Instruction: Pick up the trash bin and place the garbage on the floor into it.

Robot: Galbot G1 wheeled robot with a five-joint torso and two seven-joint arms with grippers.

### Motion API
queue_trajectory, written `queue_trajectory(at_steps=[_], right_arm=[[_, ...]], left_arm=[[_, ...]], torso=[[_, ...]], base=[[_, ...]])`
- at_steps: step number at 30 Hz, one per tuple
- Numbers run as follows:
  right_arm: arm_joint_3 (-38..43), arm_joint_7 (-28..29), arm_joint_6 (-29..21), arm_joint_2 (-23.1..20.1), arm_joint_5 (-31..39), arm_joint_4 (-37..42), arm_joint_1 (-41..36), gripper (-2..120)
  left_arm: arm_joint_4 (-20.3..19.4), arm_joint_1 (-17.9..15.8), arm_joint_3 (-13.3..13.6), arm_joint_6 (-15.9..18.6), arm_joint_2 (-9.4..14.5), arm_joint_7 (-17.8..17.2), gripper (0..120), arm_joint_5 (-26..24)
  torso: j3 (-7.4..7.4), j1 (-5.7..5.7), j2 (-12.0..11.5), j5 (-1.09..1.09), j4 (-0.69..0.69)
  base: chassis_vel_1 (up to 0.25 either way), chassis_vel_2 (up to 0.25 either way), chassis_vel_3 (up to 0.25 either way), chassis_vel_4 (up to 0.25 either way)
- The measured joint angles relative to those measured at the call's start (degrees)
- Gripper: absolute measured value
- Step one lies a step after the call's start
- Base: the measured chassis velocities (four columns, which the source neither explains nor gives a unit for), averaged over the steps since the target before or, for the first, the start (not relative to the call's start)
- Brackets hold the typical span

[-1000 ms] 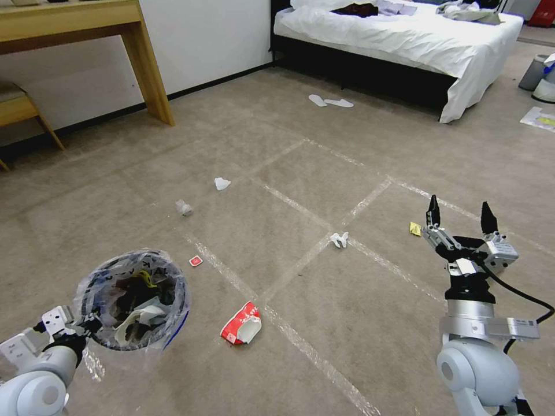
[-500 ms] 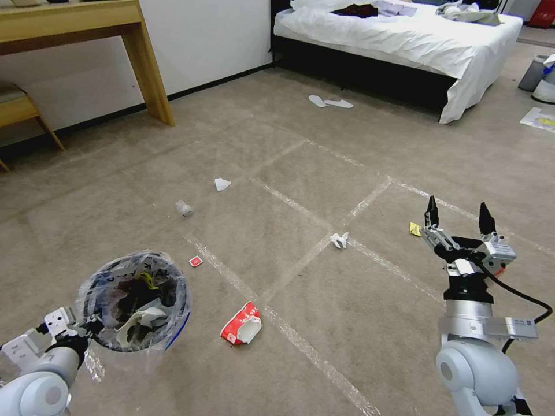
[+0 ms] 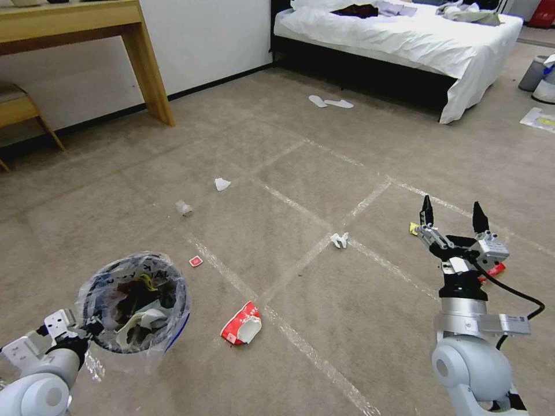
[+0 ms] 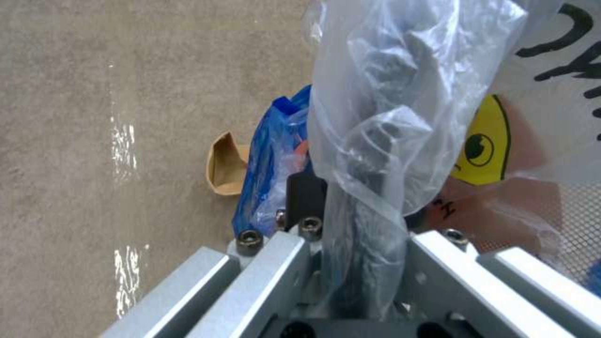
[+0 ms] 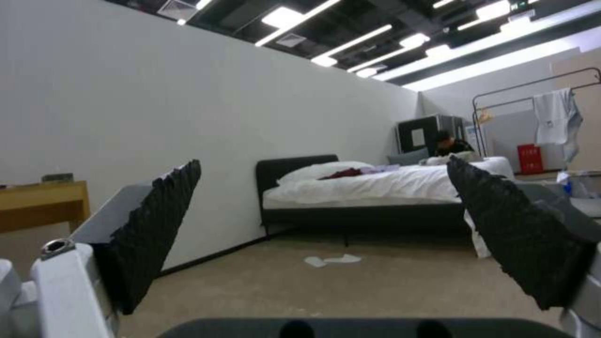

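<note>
Carpet floor (image 3: 324, 173): short matt pile, beige, crossed by glossy clear tape strips (image 3: 300, 263) that catch the light. The bin (image 3: 134, 300) wears a crinkly clear plastic liner, shiny, with black lettering; up close in the left wrist view that film (image 4: 375, 141) bunches over brushed grey metal bars. A scrap of brown cardboard (image 4: 225, 164) lies matt on the pile. The torn cup (image 3: 241, 330) looks like glossy red-and-white paper; the tissue (image 3: 339, 239) is soft and crumpled. Right gripper (image 3: 450, 216): black rubbery fingers (image 5: 157, 225) with a ridged, toothed face, on smooth silver metal. The table (image 3: 144, 63) is pale wood, satin finish. The bed (image 3: 416, 40) has white cloth sheets.
</note>
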Motion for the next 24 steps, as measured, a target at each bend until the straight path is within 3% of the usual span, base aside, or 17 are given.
queue_trajectory(at_steps=[24], right_arm=[[0.0,-0.13,-0.46,-0.38,0.94,0.49,0.77,100]], left_arm=[[0.01,-0.29,-1.34,0.0,-0.91,-0.16,0,0.02]], torso=[[0.0,0.0,0.0,0.0,0.0]], base=[[0.0,0.0,0.0,0.0]])
